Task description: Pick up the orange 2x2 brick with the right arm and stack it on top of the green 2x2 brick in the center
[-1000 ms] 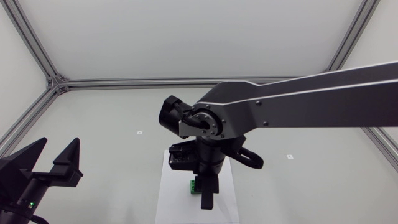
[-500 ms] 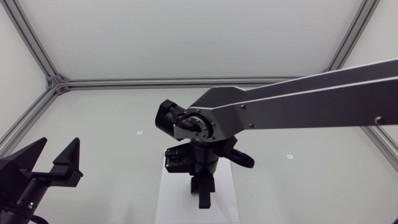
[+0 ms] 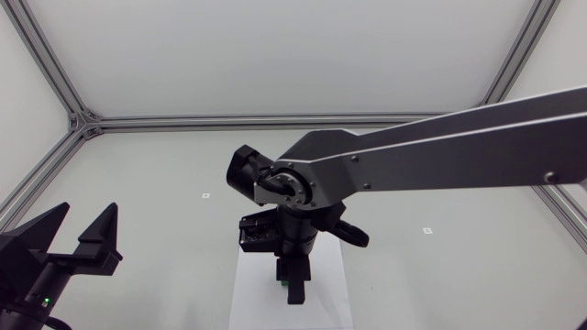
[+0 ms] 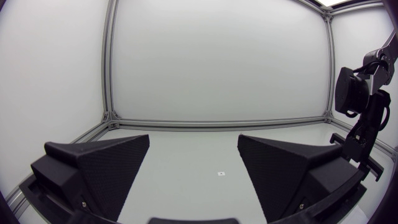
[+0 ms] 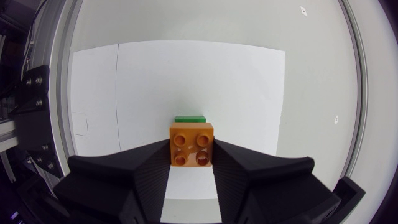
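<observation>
The orange brick (image 5: 191, 144) is gripped by the right gripper (image 5: 191, 152): one finger is pressed against each of its sides, and its four studs are turned toward the wrist camera. The green brick (image 5: 190, 117) is seen directly beyond it, with only a thin strip showing past the orange brick's far edge. Whether the two touch cannot be told. Both are set over the sheet (image 5: 236, 81), which is laid on the table (image 3: 165, 174).

From above, the right arm (image 3: 440, 156) is seen coming in from the right edge, its long grey link stretched to the middle of the table. The wrist is bent steeply down, so the fingers are pointed at the sheet, and a sliver of green is visible beside them.

The left arm (image 3: 27, 275) is placed at the near left corner, well apart from the bricks. The left gripper (image 3: 88, 215) is aimed across the table, its fingers spread wide.
</observation>
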